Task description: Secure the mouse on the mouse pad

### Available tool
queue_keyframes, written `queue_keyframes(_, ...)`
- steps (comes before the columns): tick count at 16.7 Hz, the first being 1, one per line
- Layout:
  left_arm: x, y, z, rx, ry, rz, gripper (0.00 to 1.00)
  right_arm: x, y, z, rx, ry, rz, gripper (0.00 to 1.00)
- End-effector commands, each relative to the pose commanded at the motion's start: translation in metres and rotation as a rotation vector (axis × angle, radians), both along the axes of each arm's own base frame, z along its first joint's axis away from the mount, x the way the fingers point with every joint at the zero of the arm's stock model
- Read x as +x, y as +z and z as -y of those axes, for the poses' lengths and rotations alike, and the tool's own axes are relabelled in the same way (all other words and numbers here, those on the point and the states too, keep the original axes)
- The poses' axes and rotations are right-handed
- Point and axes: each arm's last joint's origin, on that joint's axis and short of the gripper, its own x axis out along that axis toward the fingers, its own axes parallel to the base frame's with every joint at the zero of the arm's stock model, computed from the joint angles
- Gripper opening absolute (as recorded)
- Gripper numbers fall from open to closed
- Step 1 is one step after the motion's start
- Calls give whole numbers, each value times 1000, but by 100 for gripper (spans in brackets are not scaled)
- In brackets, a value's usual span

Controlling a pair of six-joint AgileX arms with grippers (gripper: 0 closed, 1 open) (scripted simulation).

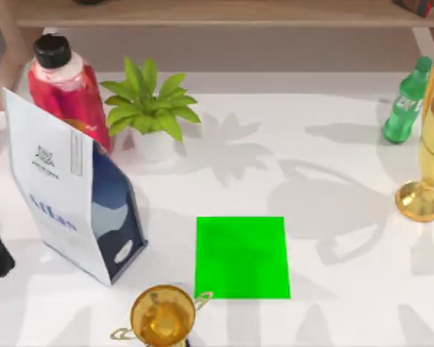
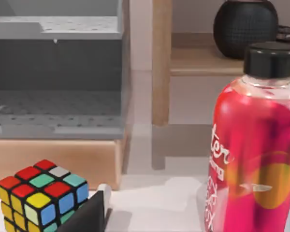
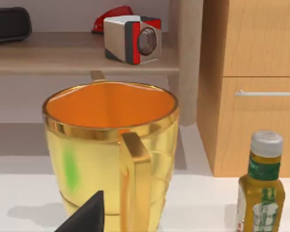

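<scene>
We're looking at a rendered tabletop scene dressed like a home or office desk corner, and the props say it plainly: a white table (image 1: 333, 181) backed by a wooden shelf (image 1: 224, 13) at twelve o'clock, a wooden cabinet (image 3: 253, 72) with a drawer handle beside it. On the shelf sit a dark round speaker (image 2: 245, 28) and a small red-and-white camera (image 3: 133, 39). Household clutter fills the table: a potted plant (image 1: 150, 108) at eleven o'clock, a red drink bottle (image 1: 66, 90), a white and blue carton (image 1: 72, 202) at nine, a green soda bottle (image 1: 406, 103) at two, gold trophy cups (image 1: 427, 159), a colour cube (image 2: 41, 198), a grey rack (image 2: 58, 72).
</scene>
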Motion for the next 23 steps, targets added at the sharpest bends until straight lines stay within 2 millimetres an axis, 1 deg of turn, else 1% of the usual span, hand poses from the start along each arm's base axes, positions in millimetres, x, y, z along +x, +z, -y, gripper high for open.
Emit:
queue_keyframes(2, 0, 0, 0, 0, 0, 0, 100, 0, 0, 0, 0, 0, 0, 100)
queue_keyframes(4, 0, 6, -1, 31, 8, -22, 100, 0, 0, 0, 0, 0, 0, 100)
queue_keyframes(7, 3, 28, -3, 155, 21, -113, 100, 0, 0, 0, 0, 0, 0, 100)
queue_keyframes(10, 16, 57, -8, 366, 3, -292, 100, 0, 0, 0, 0, 0, 0, 100)
queue_keyframes(13, 47, 75, -15, 633, -103, -563, 100, 0, 0, 0, 0, 0, 0, 100)
queue_keyframes(15, 76, 77, -23, 806, -244, -762, 100, 0, 0, 0, 0, 0, 0, 100)
queue_keyframes(17, 107, 72, -32, 953, -434, -941, 100, 0, 0, 0, 0, 0, 0, 100)
queue_keyframes(19, 137, 63, -43, 1064, -645, -1070, 100, 0, 0, 0, 0, 0, 0, 100)
queue_keyframes(21, 163, 54, -54, 1138, -842, -1144, 100, 0, 0, 0, 0, 0, 0, 100)
queue_keyframes(23, 186, 46, -65, 1188, -1004, -1176, 100, 0, 0, 0, 0, 0, 0, 100)
